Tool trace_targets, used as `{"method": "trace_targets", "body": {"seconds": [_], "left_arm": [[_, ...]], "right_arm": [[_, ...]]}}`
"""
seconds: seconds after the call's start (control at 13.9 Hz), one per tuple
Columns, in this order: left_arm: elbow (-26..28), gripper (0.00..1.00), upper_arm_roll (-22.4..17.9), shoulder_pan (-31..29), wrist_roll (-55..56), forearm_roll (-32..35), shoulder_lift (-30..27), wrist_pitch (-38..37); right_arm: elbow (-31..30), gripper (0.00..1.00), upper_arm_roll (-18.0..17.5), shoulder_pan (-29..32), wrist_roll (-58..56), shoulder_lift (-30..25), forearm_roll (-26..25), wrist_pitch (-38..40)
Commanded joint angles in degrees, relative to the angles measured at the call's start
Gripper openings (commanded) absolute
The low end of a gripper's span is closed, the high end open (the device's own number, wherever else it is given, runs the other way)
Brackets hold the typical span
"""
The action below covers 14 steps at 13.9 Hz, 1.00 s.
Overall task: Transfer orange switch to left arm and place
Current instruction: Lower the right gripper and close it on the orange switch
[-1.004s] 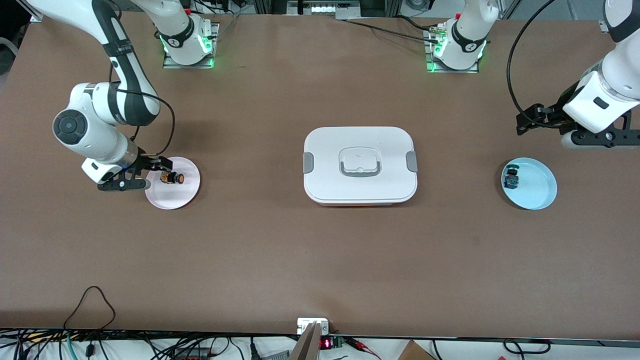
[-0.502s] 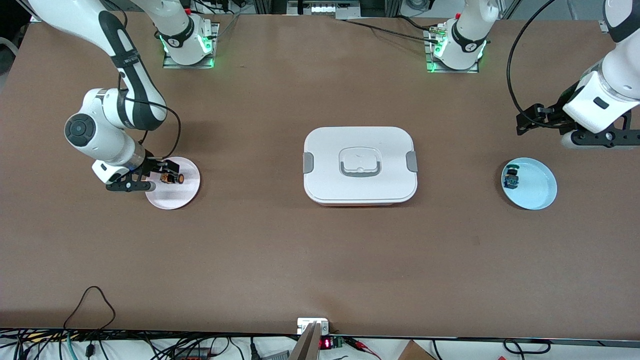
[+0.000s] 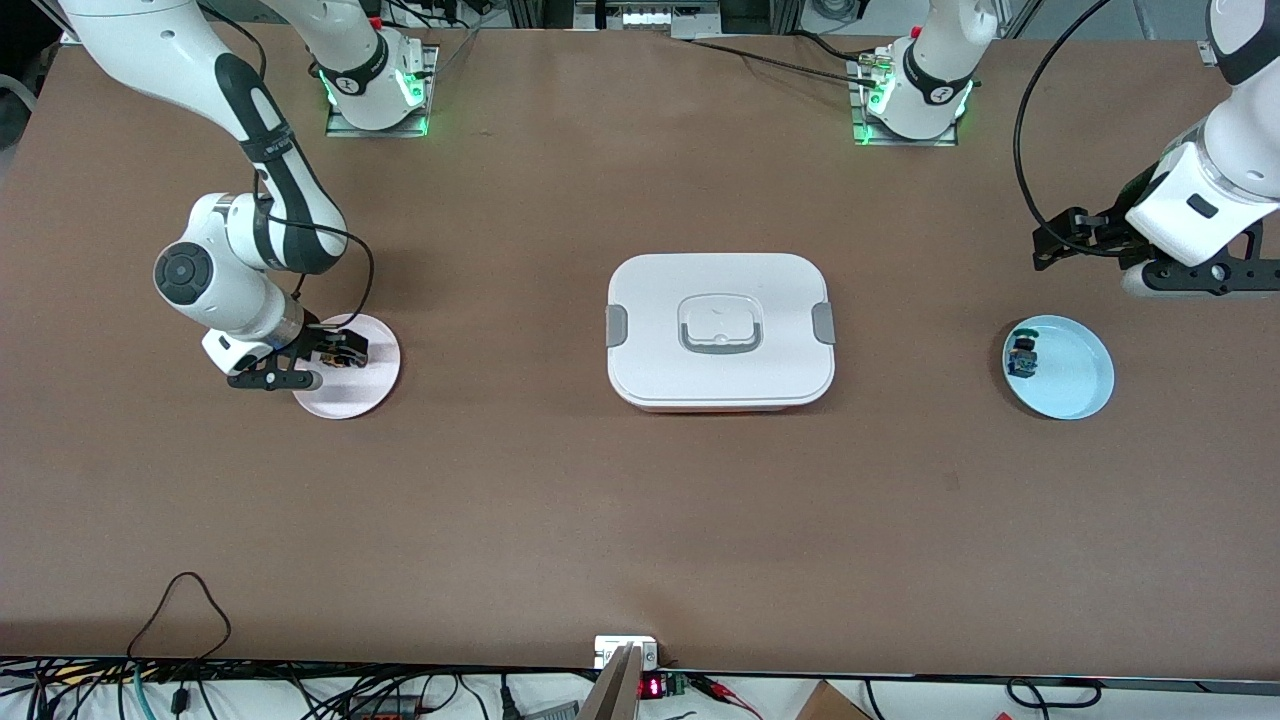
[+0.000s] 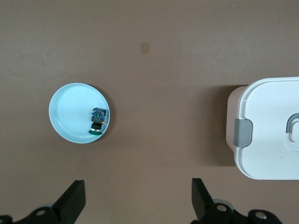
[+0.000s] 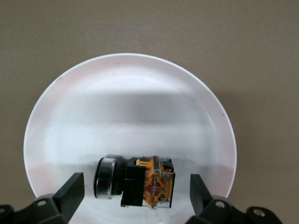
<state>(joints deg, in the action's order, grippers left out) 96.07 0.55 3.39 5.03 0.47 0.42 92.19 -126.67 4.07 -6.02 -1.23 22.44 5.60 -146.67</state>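
The brown table [image 3: 560,500] carries everything, with both arm bases along its edge farthest from the front camera. The right arm [image 3: 250,140] reaches down toward its own end of the table; the left arm [image 3: 1215,190] waits, hanging in the air at its end. At the table's middle sits the box [image 3: 720,330], a white rounded lidded container with grey side clips and a recessed handle, well apart from both plates. A pale blue plate [image 3: 1075,385] lies near the left arm's end, holding a small black component with a blue-and-green top [image 3: 1022,355] against its rim. A white plate [image 3: 355,385] lies near the right arm's end. The left gripper [image 4: 138,205] hovers over bare table just beside the blue plate, its fingers spread wide and holding nothing. The right gripper [image 5: 135,191] is low over the white plate, fingers spread wide, one on each side of the orange switch [image 5: 135,182] without touching it. The switch lies on its side on the white plate, round cap at one end and orange block at the other
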Motion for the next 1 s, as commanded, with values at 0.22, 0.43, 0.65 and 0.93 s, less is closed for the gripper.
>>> {"method": "trace_targets", "body": {"seconds": [0.22,0.43,0.65,0.93], "left_arm": [[-1.1,1.00,-0.3,0.7,0.7,1.0,-0.1,-0.8],[-1.1,1.00,-0.4,0.5,0.2,0.9,0.0,-0.9],[-1.5,1.00,-0.4,1.0,0.7,1.2,0.1,-1.8],[-2.6,1.00,-0.3,1.3,0.5,1.2,0.5,-2.1]], "right_arm": [[-0.2,1.00,0.0,-0.2,0.1,1.6,2.2,-0.7],[-0.2,1.00,0.0,-0.2,0.0,1.9,3.3,-0.7],[-0.2,0.95,0.0,-0.2,-0.7,2.0,3.2,-0.7],[0.4,0.17,0.1,-0.2,-3.8,1.6,3.2,0.8]]}}
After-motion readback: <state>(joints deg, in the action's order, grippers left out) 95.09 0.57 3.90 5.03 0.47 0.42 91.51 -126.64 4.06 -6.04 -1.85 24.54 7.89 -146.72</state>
